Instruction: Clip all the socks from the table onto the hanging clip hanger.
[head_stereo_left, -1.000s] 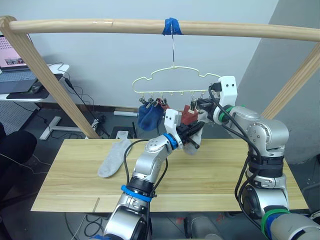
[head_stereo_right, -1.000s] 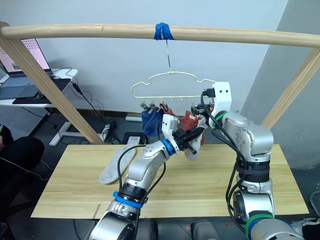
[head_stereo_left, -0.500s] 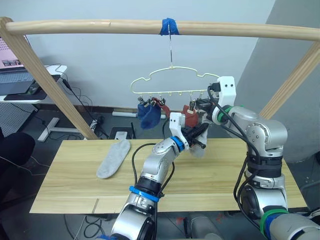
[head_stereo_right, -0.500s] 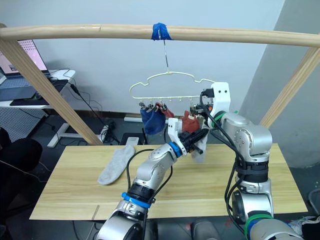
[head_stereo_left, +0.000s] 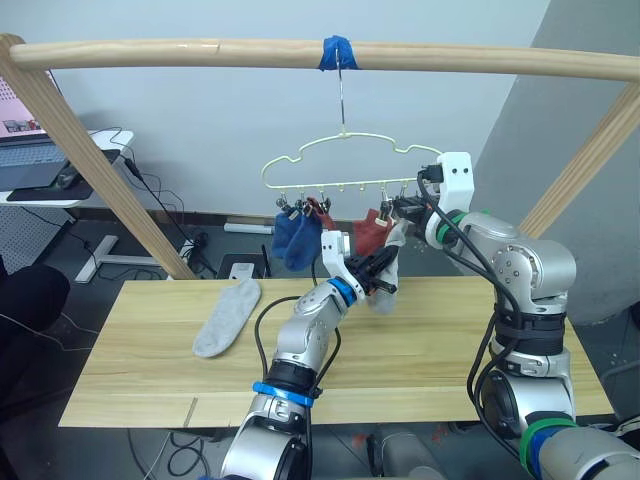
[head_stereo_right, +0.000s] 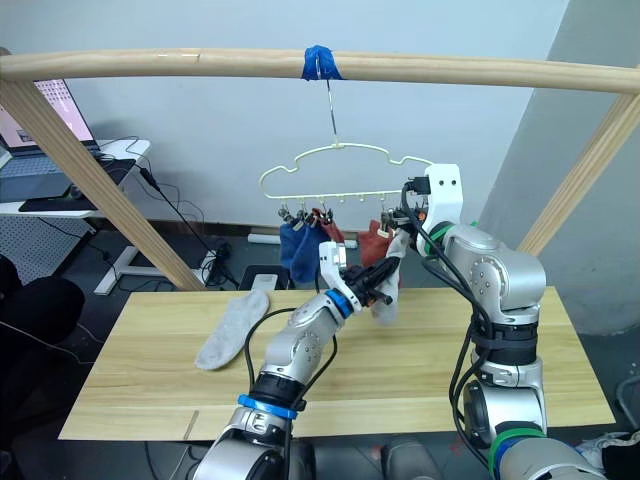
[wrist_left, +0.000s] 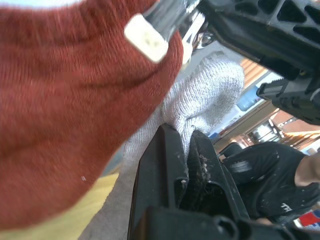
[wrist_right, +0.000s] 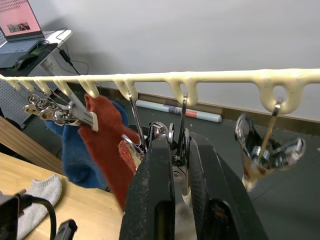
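Observation:
The cream clip hanger (head_stereo_left: 340, 150) hangs by its hook from the pole. Two blue socks (head_stereo_left: 295, 238) and two rust red socks (head_stereo_left: 368, 235) hang from its clips. My left gripper (head_stereo_left: 377, 272) is shut on a light grey sock (head_stereo_left: 388, 290), held above the table (head_stereo_left: 430, 340) just below the hanger's right end. That sock's upper end (wrist_left: 200, 100) reaches up beside a red sock (wrist_left: 75, 100). My right gripper (wrist_right: 177, 145) is shut on a metal clip under the hanger bar (wrist_right: 225, 77). A second grey sock (head_stereo_left: 227, 317) lies flat on the table's left part.
A round wooden pole (head_stereo_left: 480, 60) with blue tape (head_stereo_left: 340, 52) spans the top, with slanted frame poles (head_stereo_left: 90, 160) at both sides. An empty clip (wrist_right: 265, 150) hangs beside the one I hold. A desk with a laptop (head_stereo_left: 30, 165) stands far left.
My left gripper has shifted a little down with the grey sock, whose upper end now stretches up to the clip at my right gripper. The right arm has stayed put.

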